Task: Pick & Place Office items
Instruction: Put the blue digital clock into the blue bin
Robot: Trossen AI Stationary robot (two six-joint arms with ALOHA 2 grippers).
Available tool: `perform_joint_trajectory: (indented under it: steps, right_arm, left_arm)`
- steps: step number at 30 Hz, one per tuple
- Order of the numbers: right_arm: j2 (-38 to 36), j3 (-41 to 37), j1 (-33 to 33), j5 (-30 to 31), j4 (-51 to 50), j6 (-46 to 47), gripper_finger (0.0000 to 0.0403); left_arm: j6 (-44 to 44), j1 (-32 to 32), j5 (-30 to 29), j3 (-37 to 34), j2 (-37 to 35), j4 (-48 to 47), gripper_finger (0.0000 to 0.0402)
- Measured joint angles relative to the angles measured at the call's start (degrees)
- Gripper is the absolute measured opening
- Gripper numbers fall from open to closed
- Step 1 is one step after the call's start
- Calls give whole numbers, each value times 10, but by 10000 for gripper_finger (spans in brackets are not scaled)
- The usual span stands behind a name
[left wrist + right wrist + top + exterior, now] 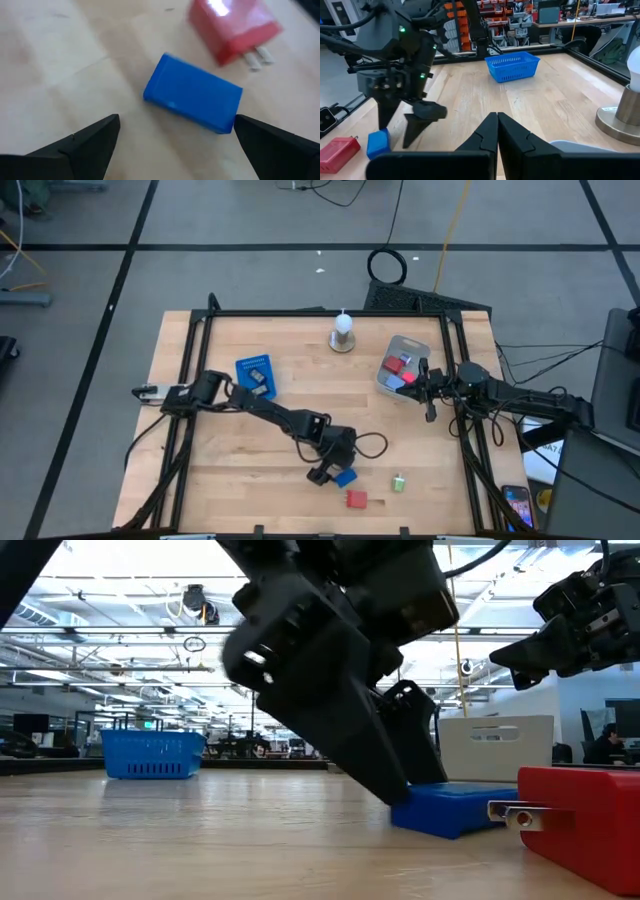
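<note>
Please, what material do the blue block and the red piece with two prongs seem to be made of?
Blue block: probably matte plastic or rubber, with an even colour and soft edges. Red piece: glossy plastic, judging by the bright glare on it; its prongs look metallic.

This is a big industrial workshop: behind the wooden table (470, 95) stand shelves (495, 15) with red bins, and above it a high ceiling (120, 600) with beams.
</note>
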Motion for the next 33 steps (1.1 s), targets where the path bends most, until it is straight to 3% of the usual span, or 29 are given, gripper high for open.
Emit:
perform_joint_trajectory:
  steps: [9, 14, 24, 33]
  right_arm:
    - [0, 0, 0, 0, 0, -2, 0]
    - [0, 0, 0, 0, 0, -5, 0]
    - [1, 0, 0, 0, 0, -1, 0]
    - [1, 0, 0, 12, 15, 26, 0]
  left_arm:
    - [-38, 41, -37, 0, 0, 13, 397]
    - [-80, 62, 15, 0, -5, 10, 397]
    - [-112, -2, -53, 2, -17, 26, 397]
    - [-155, -1, -68, 31, -7, 25, 397]
